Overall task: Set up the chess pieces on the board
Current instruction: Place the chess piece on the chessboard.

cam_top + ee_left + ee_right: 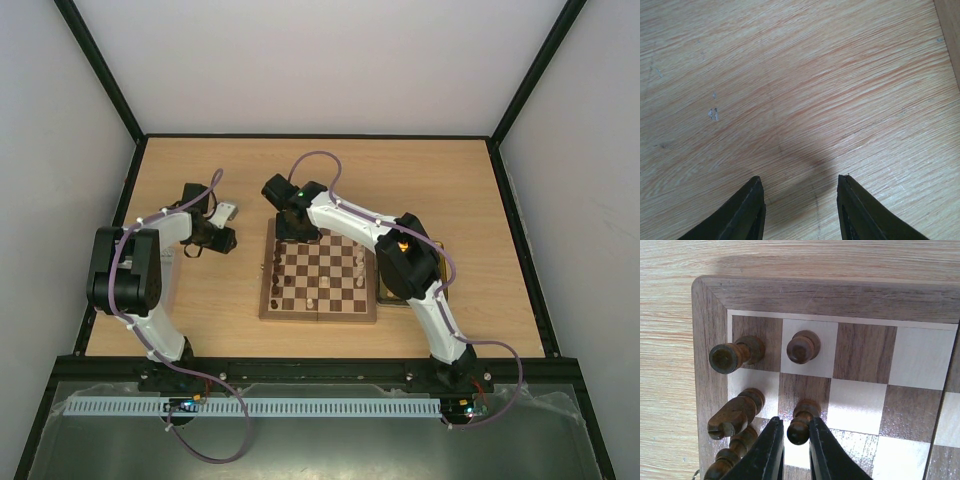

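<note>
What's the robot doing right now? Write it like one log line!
right fingers: shut on dark pawn | left fingers: open over table | board: partly set

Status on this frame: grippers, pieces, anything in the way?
Left gripper open, over the table, off the board. Right gripper shut on dark piece near the board corner. Neighbouring dark pieces crowd close beside it.

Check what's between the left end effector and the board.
Nothing but bare table: the top view shows plain wood from the left end effector to the board.
</note>
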Robot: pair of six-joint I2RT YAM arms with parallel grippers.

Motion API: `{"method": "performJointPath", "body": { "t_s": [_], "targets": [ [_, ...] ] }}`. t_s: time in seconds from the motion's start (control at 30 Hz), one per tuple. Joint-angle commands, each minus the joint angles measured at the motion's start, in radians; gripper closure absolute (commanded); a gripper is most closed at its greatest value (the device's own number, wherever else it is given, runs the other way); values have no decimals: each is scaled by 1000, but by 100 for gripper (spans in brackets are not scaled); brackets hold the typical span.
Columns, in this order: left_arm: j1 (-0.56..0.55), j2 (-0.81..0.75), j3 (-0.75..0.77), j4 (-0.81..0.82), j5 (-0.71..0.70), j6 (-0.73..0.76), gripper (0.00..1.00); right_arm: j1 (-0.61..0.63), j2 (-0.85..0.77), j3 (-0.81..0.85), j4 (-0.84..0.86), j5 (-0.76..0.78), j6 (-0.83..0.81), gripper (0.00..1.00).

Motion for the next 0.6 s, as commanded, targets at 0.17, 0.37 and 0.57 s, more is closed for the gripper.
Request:
{"method": "performJointPath", "body": {
  "t_s": [0.17,0.37,0.57],
  "targets": [
    [6,-5,-24,-46,15,4,58,-4,11,32,-25,11,1,86],
    [6,-6,-22,-48,14,4,59,-7,7,24,-14,4,8,87],
    [6,-7,-22,-49,13,2,58,-7,8,24,-16,2,6,87]
  ]
}}
